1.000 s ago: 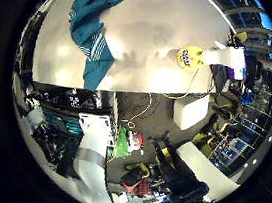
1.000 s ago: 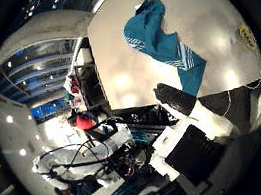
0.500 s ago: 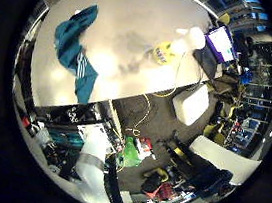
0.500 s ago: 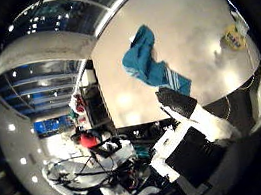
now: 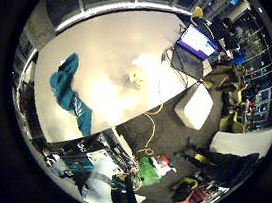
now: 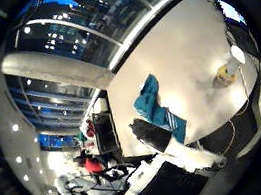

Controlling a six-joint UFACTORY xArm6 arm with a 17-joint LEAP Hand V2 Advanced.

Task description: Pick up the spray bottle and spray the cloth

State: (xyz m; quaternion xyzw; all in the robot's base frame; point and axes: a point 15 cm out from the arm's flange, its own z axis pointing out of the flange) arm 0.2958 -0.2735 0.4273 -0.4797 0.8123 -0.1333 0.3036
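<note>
table (image 5: 108, 42): pale off-white top. cloth (image 5: 68, 95): teal, with thin white stripes at the end toward 5 o'clock. spray bottle (image 6: 227, 72): yellow body, white head. laptop (image 5: 196, 46), at 1 o'clock from the bottle: screen glowing white and purple. floor bag (image 5: 149, 170): bright green.

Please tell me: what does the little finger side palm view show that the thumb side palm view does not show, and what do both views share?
Only the little finger side view shows a white box on the floor and a green bag below the table. Only the thumb side view shows the hand. Both show the white table, the teal cloth and the yellow spray bottle lying apart on it.
</note>
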